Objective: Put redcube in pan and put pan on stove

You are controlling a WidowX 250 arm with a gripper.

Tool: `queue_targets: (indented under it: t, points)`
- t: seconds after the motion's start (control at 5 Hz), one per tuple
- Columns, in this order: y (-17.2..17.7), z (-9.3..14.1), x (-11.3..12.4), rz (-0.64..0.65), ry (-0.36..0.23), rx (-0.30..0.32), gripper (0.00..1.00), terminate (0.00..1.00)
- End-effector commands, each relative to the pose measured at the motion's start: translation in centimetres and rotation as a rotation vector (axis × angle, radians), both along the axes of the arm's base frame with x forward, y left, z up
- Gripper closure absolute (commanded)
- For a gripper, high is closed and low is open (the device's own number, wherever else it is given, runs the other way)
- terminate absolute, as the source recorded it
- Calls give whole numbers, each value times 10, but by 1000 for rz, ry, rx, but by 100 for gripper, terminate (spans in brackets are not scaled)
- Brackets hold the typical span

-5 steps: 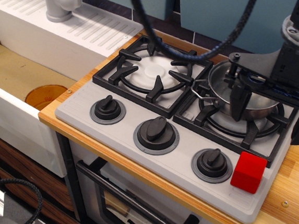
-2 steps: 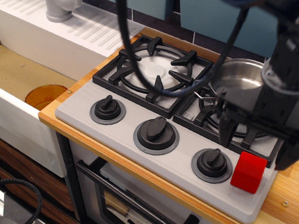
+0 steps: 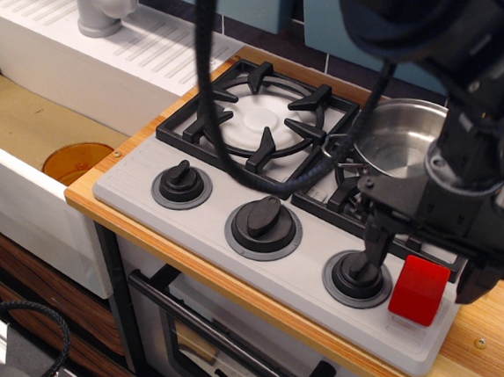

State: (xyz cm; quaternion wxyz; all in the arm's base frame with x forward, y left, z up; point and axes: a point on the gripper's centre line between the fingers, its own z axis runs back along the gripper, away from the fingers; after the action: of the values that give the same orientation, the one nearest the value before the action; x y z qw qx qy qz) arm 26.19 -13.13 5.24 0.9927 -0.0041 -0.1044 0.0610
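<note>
The redcube (image 3: 420, 290) sits on the front right corner of the light grey stove (image 3: 187, 223), right of the third knob. My gripper (image 3: 429, 257) is open and hangs just above it, one finger (image 3: 377, 246) to its left over the right knob and one finger (image 3: 476, 280) to its right. The shiny steel pan (image 3: 400, 135) stands on the right grate behind the gripper, partly hidden by the arm. It looks empty.
The left grate (image 3: 262, 123) is bare. Three black knobs (image 3: 265, 225) line the stove front. A white sink unit (image 3: 97, 47) with a grey tap stands at left, with an orange disc (image 3: 76, 160) in the basin. A black cable (image 3: 204, 78) hangs over the stove.
My gripper has moved forward and down from over the pan to straddle the redcube. The pan is now less covered. The redcube has not moved.
</note>
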Motion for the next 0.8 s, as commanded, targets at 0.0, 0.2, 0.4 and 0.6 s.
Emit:
queue_targets:
  t: [0.0, 0.2, 0.4, 0.6]
  points:
    - [-5, -3, 8, -4, -53, -22, 0, 0]
    - [-8, -9, 8, -5, -60, -27, 0, 0]
    - [-8, -12, 11, -10, -61, -31, 0, 0]
    - [-6, -4, 17, -13, -30, -6, 100, 0]
